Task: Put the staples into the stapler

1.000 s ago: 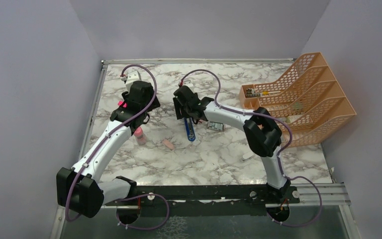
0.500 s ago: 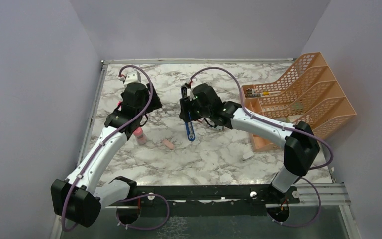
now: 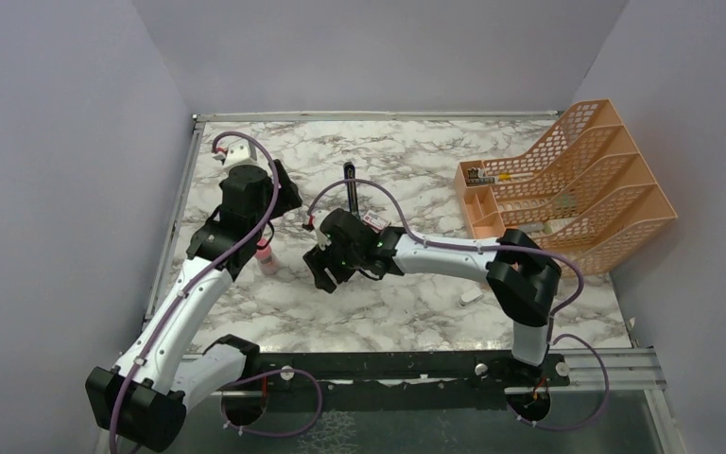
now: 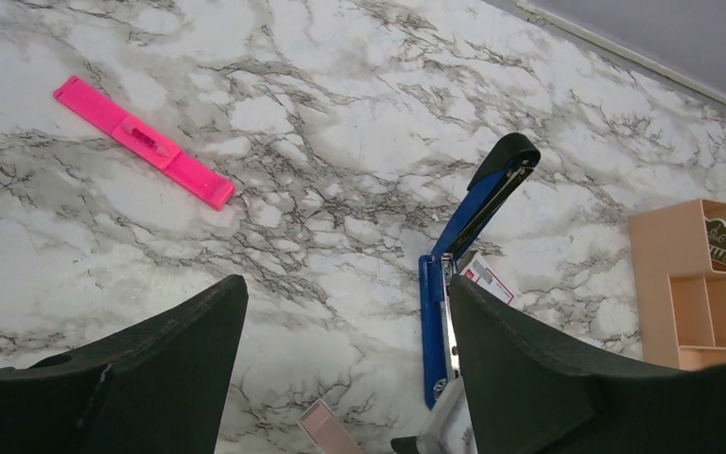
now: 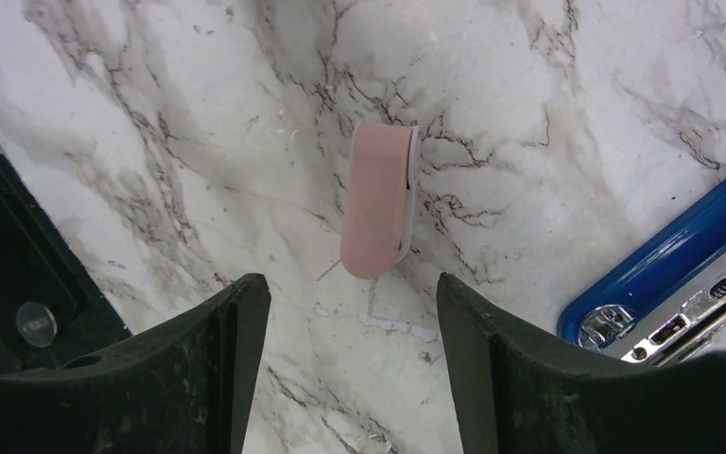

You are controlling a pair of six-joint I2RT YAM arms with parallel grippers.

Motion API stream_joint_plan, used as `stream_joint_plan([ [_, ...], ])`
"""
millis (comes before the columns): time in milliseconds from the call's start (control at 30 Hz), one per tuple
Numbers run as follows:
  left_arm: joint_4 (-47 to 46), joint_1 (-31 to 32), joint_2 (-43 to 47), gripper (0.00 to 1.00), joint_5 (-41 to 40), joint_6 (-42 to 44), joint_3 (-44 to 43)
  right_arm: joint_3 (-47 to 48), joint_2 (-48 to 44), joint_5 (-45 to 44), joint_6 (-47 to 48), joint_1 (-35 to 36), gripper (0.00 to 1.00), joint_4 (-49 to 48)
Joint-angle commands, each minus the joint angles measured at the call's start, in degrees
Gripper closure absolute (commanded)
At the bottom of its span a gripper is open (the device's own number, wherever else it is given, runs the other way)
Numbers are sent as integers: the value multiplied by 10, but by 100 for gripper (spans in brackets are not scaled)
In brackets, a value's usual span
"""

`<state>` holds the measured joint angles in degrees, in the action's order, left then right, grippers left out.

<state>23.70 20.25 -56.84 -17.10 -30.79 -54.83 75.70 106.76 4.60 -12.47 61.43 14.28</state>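
Stapler [image 4: 477, 203] is lying hinged open just ahead of the left gripper [image 4: 345, 288], whose jaws are standing spread, holding nothing. Right gripper [image 5: 345, 303], also spread and empty, is hovering above the pink eraser [image 5: 378, 199], stapler at its right. Staple box [image 4: 485, 279] is resting beside the stapler; its rail is seemingly sitting empty, so loading is remaining.

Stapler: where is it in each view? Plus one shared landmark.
Top external: stapler centre, partly hidden by the right arm.
Left wrist: stapler right of centre, hinged open.
Right wrist: stapler at lower-right edge, cut off.
Landmark: pink eraser, near it in both wrist views; unseen from above.
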Motion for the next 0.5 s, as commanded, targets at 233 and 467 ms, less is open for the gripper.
stream_joint_plan([
  [233,-2,-4,6,21,2,-21,20,57,74,-4,-3,8,43,3],
  [467,-2,-4,2,20,7,-19,17,51,80,-8,-9,9,55,3],
])
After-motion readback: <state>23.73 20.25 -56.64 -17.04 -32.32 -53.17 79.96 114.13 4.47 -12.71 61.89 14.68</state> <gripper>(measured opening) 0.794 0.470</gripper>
